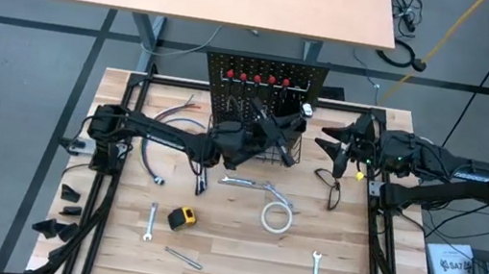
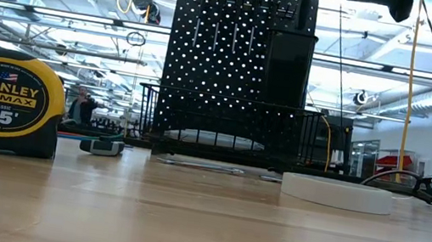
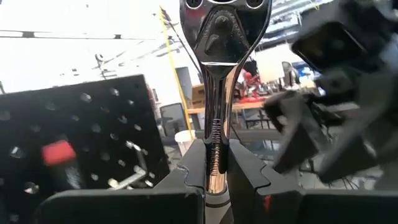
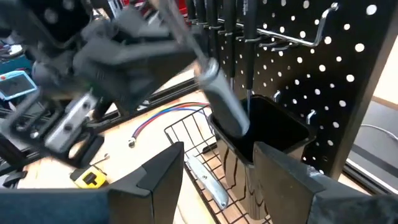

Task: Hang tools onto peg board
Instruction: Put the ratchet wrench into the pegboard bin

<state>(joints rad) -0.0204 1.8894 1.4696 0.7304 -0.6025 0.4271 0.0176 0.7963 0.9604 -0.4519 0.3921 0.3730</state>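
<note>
The black peg board stands upright at the table's far side, with red-handled screwdrivers hung along its top and a wire basket at its base. My left gripper is right in front of the board, shut on a chrome ratchet wrench. In the right wrist view the wrench's free end is over the black cup holder. My right gripper is open, to the right of the board, touching nothing. My left gripper pinches the ratchet wrench's chrome handle between its two fingers, and the wrench stands upright across them, at the tips. The wrench's head stands above the fingertips. It is lifted clear of the table, beside the peg board.
On the wooden table lie a yellow-black tape measure, a white tape roll, silver wrenches, glasses and a long wrench near the basket. Black frame rails run along the table's left and right sides.
</note>
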